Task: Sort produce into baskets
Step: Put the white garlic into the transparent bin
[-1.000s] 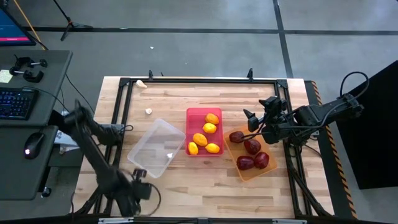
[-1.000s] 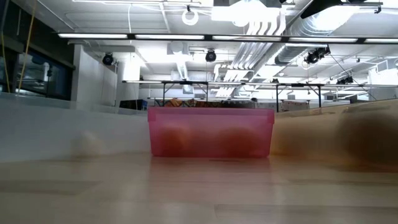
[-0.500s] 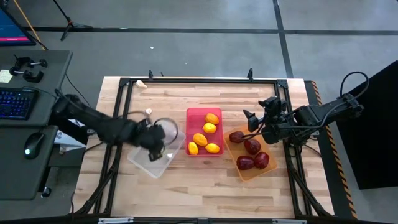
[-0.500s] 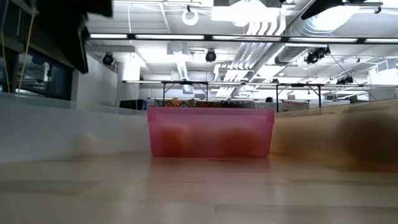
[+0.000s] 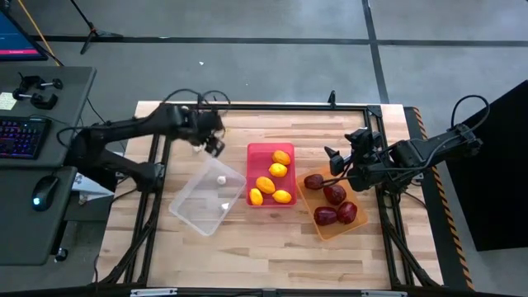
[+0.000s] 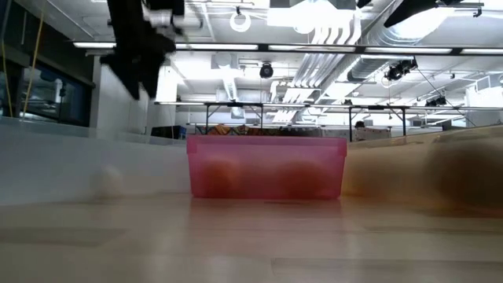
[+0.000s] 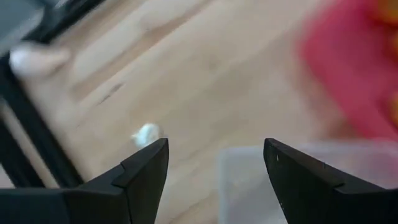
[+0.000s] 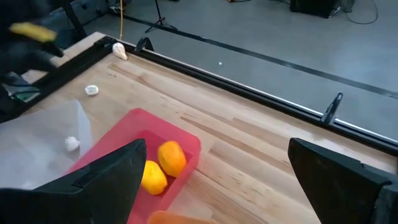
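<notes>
2 whitish garlic bulbs (image 5: pixel 221 179) lie in clear plastic bin (image 5: pixel 191 206). Left gripper (image 5: pixel 208 137) open, empty, above loose bulb (image 5: pixel 197 148): descend, grasp. Right gripper (image 5: pixel 340 163) open, empty, waiting.

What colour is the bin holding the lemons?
Red-pink bin, with yellow-orange lemons inside; clearest in the high view.

So my left gripper (image 5: pixel 213 140) has swung a long way — it was down over the near left part of the table a second ago, then over the clear bin (image 5: pixel 198 206), and now it's up by the far left part of the table, just beside the loose garlic bulb (image 7: pixel 147 133). Fingers went from pinched to apart. There's also a second garlic bulb (image 5: pixel 221 179) sitting in the clear bin that wasn't there before — only one was.
</notes>
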